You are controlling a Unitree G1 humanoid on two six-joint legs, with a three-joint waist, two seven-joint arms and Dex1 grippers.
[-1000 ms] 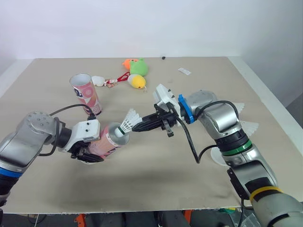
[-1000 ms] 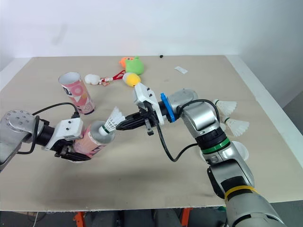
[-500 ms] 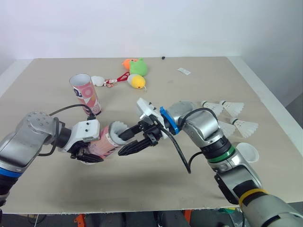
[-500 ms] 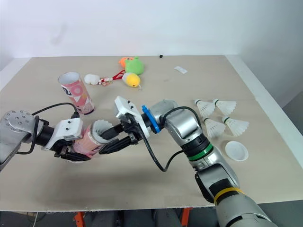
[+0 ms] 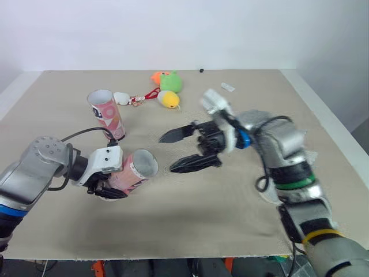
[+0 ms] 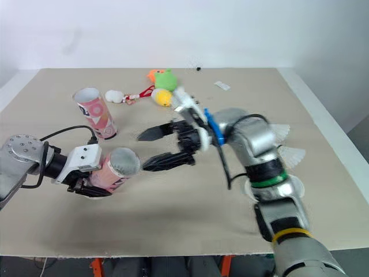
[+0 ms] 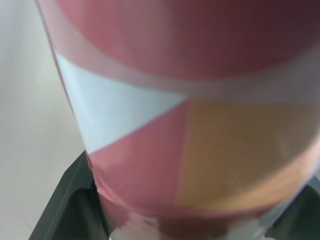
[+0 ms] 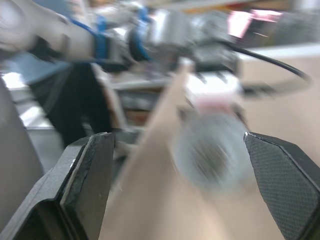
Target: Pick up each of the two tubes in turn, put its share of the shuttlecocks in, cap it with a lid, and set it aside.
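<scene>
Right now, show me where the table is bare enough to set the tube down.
Widest bare patch: the near strip of the table, in front of the held tube and the open right gripper. Also free: the far left corner behind the standing tube. Crowded: the plush toys at far middle, and the shuttlecocks by the right edge.

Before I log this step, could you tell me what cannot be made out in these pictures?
- Contents of the held tube: eye views, the mouth shows plain grey, so no count.
- Loose shuttlecocks: eye views, the right arm covers some and the rest are blurred, so no count.
- Held tube's mouth: right wrist view, blurred.
</scene>
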